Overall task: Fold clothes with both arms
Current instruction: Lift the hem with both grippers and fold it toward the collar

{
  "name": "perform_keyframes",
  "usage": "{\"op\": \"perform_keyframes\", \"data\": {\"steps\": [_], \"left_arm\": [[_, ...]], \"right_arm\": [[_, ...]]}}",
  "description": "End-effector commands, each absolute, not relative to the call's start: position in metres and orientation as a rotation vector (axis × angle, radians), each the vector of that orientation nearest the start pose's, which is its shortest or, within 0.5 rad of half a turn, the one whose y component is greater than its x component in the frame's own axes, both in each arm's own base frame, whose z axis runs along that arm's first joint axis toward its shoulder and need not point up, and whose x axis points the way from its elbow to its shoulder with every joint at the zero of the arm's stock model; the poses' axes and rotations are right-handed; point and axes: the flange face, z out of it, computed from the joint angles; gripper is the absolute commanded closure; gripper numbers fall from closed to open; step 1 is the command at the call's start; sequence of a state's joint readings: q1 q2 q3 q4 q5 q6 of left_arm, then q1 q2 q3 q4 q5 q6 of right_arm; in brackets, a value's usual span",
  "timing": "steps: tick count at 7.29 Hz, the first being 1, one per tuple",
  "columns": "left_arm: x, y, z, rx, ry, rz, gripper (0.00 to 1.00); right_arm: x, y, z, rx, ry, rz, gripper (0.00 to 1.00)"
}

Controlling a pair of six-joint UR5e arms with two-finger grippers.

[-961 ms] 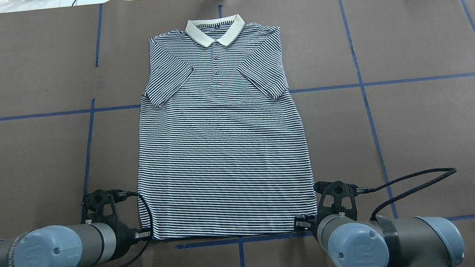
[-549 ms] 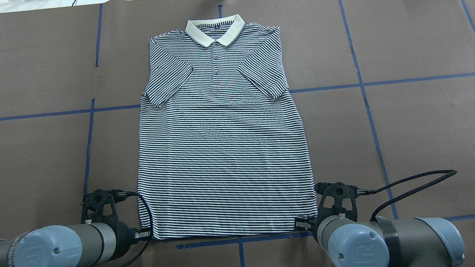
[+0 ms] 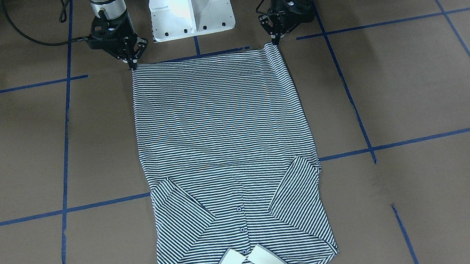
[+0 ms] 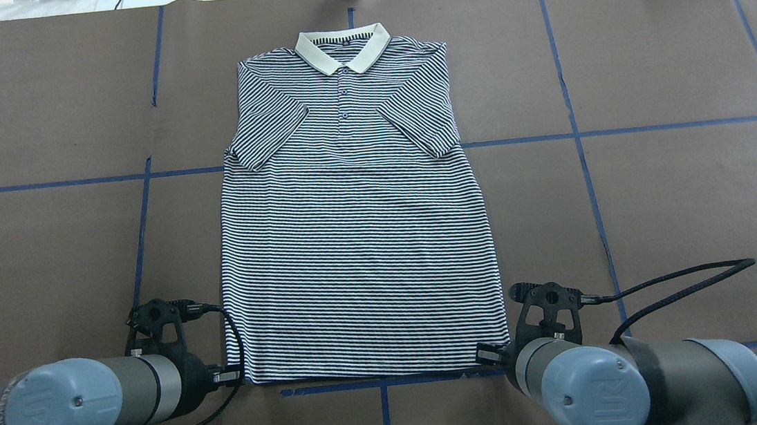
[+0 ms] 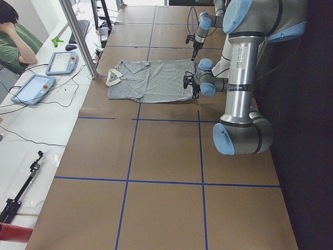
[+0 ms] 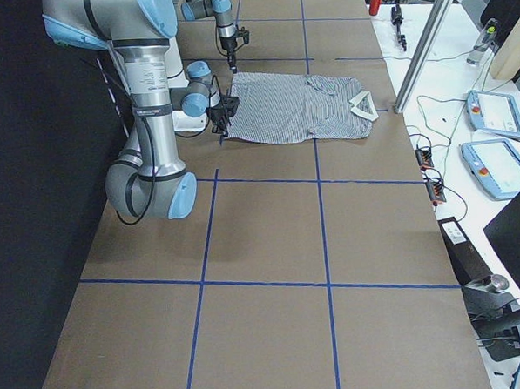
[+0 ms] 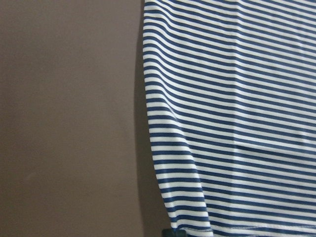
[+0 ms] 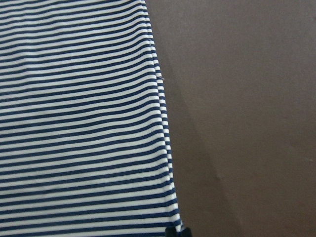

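Left gripper [image 3: 274,39] and right gripper [image 3: 131,64] each pinch 1 hem corner of the striped polo shirt [image 4: 357,242], mostly flat on the table [image 4: 684,211]; both arms have just shifted slightly; the hem lift is probably beginning.

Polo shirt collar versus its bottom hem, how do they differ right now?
The collar is plain cream; the hem is navy-and-white striped like the rest of the polo shirt. The collar lies farthest from the robot, the hem nearest. The left gripper and right gripper meet the hem's corners; nothing touches the collar. The collar rests on the table; the hem's corners are slightly lifted.
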State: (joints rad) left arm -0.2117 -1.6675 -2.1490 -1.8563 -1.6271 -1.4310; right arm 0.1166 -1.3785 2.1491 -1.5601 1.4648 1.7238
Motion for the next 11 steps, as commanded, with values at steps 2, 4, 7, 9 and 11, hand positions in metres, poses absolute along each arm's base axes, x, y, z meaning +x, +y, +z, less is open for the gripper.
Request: {"op": "perform_keyframes", "data": {"steps": [2, 4, 7, 9, 11], "left_arm": [[0.342, -0.207, 0.171, 0.047, 0.971, 0.041, 1.0], [0.295, -0.237, 0.112, 0.038, 1.006, -0.003, 1.0], [0.325, -0.312, 0.125, 0.167, 0.899, 0.063, 1.0], [0.349, -0.387, 0.138, 0.225, 0.836, 0.041, 1.0], [0.359, -0.449, 0.164, 0.272, 0.808, 0.018, 1.0]], "right_arm": [[-0.327, -0.186, 0.209, -0.02, -0.836, 0.275, 1.0], [-0.278, -0.19, 0.178, -0.097, -0.866, 0.274, 1.0], [-0.304, -0.281, 0.173, 0.085, -0.799, 0.223, 1.0], [-0.3, -0.377, 0.178, 0.085, -0.744, 0.264, 1.0], [-0.333, -0.453, 0.201, 0.123, -0.754, 0.312, 1.0]]}}
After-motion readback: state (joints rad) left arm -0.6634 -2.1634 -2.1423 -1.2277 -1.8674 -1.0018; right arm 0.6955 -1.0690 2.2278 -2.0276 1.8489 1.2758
